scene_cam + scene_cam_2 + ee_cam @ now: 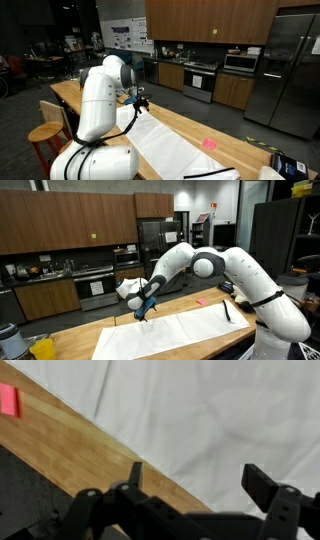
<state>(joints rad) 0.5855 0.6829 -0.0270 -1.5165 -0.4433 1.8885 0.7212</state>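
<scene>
1. My tool (141,311) is fully open and holds nothing.
2. The white cloth (185,328) lies flat on the table (80,345), just below my tool.
3. The cloth's long axis runs along the table.

spread claw (198,478) over white cloth (220,410), wooden counter (70,445), pink object (8,401)

"How many tables?"
"One long wooden table (70,445)."
"And cloths on it?"
"One wide white fabric sheet (180,330)."
"Any small coloured pieces?"
"One flat pink rectangular tag (8,400), the same one in all three views."
"Robots?"
"One white robot arm (240,275), and one black gripper (195,480) with two fingers (135,475)."
</scene>
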